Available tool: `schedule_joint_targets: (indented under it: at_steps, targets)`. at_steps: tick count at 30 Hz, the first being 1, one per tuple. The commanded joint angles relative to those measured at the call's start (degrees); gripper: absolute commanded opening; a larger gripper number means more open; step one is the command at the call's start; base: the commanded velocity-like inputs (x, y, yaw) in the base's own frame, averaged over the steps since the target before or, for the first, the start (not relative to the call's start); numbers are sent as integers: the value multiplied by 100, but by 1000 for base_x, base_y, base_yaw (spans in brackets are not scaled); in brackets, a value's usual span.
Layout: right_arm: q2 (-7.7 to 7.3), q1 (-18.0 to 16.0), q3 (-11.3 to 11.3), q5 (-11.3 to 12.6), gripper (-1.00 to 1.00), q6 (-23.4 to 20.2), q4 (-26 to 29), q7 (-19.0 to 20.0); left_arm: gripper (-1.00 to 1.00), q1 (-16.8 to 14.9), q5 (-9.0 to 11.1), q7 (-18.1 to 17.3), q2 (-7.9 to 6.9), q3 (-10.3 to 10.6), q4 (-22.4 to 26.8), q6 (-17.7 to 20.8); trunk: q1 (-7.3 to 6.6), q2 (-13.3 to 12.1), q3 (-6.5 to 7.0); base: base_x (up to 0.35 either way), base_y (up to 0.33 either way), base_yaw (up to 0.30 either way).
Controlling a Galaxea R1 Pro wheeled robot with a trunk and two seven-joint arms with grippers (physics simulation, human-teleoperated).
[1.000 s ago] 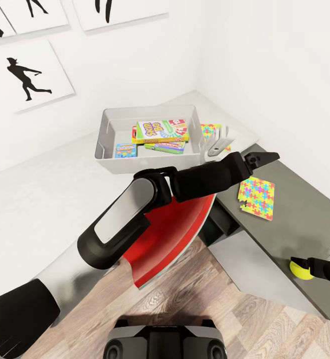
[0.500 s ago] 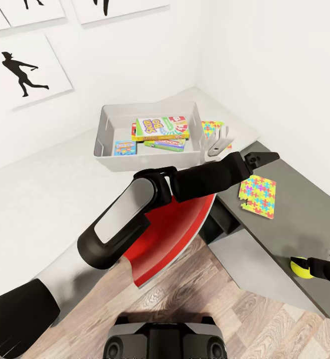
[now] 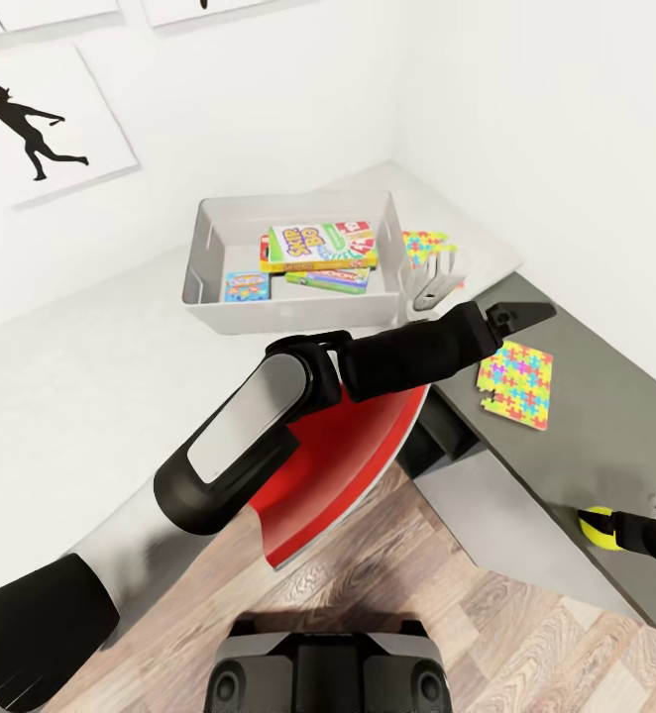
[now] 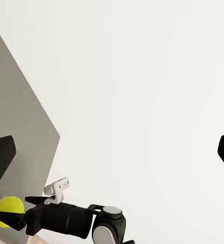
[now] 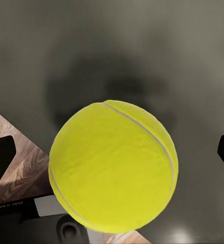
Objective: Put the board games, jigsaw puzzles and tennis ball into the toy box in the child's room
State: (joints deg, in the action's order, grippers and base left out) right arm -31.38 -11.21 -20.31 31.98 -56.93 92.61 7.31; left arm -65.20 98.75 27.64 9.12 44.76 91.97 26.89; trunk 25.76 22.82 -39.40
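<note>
The grey toy box point(image 3: 201, 259) stands on a pale surface left of the dark grey table point(image 3: 605, 416). Three board games lie in it: a Skip-Bo box point(image 3: 320, 245), a green one point(image 3: 330, 279) and a small blue one point(image 3: 246, 286). One jigsaw puzzle point(image 3: 514, 384) lies flat on the table, and another point(image 3: 425, 244) shows behind the box's right wall. The tennis ball point(image 5: 113, 166) point(image 3: 594, 528) rests on the table's near corner. My right gripper point(image 5: 113, 157) point(image 3: 598, 525) stands open with a finger on each side of the ball. My left gripper point(image 3: 521, 317) point(image 4: 112, 152) hangs open and empty over the table's far edge.
A red curved seat point(image 3: 338, 456) sits under my left arm, in front of the table. A white bracket-like camera mount sits on my left arm's wrist. White walls close the corner, framed silhouettes point(image 3: 41, 124) hang on the left one, and wood floor point(image 3: 447, 614) lies below.
The whole picture has shifted slightly, so the camera has moved. The box and wall pictures sit a little higher and further left in view. Both arms keep their poses.
</note>
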Motion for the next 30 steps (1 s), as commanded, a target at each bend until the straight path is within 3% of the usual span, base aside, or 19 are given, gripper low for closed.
schedule_joint_targets:
  at_steps: [1,30]
  targets:
    - [-1,-4,-8,-52,100,-28,3,60,100,-4,57,51,2,-3,5,-1,3,10,-17,0,0,0]
    - [6,-4,-8,-52,100,-35,3,57,100,-5,57,54,2,-6,5,0,3,10,-83,0,0,0]
